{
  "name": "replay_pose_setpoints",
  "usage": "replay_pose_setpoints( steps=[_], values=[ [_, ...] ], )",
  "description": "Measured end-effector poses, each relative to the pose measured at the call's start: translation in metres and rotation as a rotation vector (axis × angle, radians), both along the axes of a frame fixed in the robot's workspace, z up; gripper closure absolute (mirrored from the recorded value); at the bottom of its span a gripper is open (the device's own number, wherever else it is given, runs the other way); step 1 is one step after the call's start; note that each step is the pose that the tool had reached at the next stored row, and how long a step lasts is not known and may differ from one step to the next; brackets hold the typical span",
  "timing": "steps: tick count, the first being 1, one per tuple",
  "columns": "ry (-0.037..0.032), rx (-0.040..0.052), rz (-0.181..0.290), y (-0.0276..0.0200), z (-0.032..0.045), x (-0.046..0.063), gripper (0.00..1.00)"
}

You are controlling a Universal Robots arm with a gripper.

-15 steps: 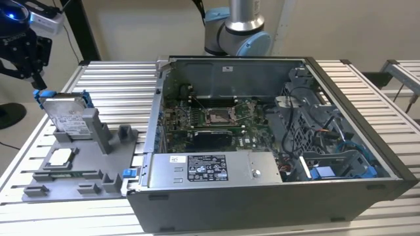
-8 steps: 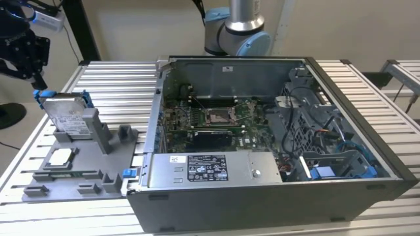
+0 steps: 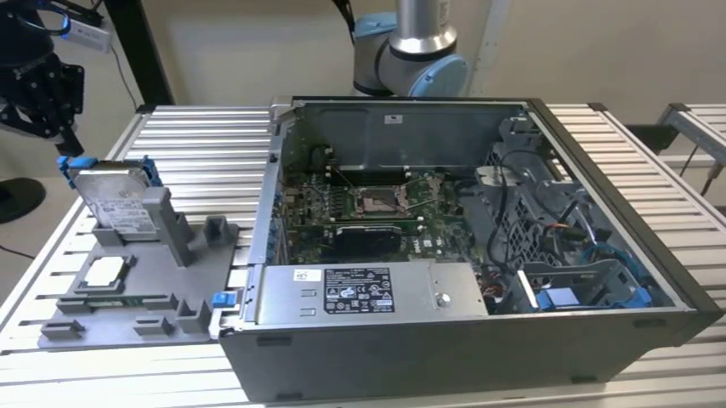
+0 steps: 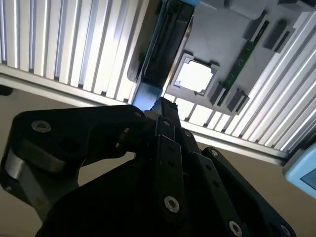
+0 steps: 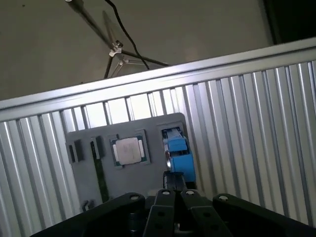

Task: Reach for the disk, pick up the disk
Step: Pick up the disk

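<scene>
Disk (image 3: 114,202), exterior view: it stands on edge in a slot of the grey holder (image 3: 125,319), at the left of the frame. The holder rests on the slatted table (image 3: 204,144), just beside the open computer case (image 3: 454,365). The disk has a silver-grey metal face with a white label, a blue plastic frame round its edges and a blue tab at the upper corner. The gripper (image 3: 66,146) hangs in the upper left of the frame, with its tip at that corner. Whether it is touching or just short, cannot tell. A small square chip (image 3: 104,272) lies flat in the holder, lower in the frame than the disk.

Second wrist view: the disk (image 4: 165,44) is seen edge-on, a dark narrow slab with a blue end. The gripper (image 4: 165,106) is right at that blue end. The chip (image 4: 195,76) sits just beside the disk in the holder (image 4: 222,29).

First wrist view: the disk's blue edge (image 5: 177,153) lies straight ahead of the gripper (image 5: 173,178). The chip (image 5: 128,150) is next to it on the holder (image 5: 148,128).

Gripper state: closed; cannot tell whether it has hold of anything.

Risks, as judged:
- The approach is at one corner, on the plastic rather than the metal body. A hold there could flex the frame or let the disk swing.
- An off-centre pull could jam the disk in its slot and drag the holder along.
- The smooth metal faces may slip.
</scene>
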State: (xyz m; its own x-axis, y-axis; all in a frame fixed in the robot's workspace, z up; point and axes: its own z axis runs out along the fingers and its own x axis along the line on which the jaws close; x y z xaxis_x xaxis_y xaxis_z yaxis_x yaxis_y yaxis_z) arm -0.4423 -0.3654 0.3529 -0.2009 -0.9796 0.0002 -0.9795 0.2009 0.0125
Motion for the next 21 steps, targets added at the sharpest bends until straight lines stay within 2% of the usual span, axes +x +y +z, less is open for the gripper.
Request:
replay_pose_setpoints(
  steps=[6,21],
  values=[
    [-0.0001,-0.0001,0.004,0.0023,-0.0011,0.0009,1.00],
    [-0.0004,-0.0002,0.062,0.0039,-0.0010,-0.0004,1.00]
  ],
)
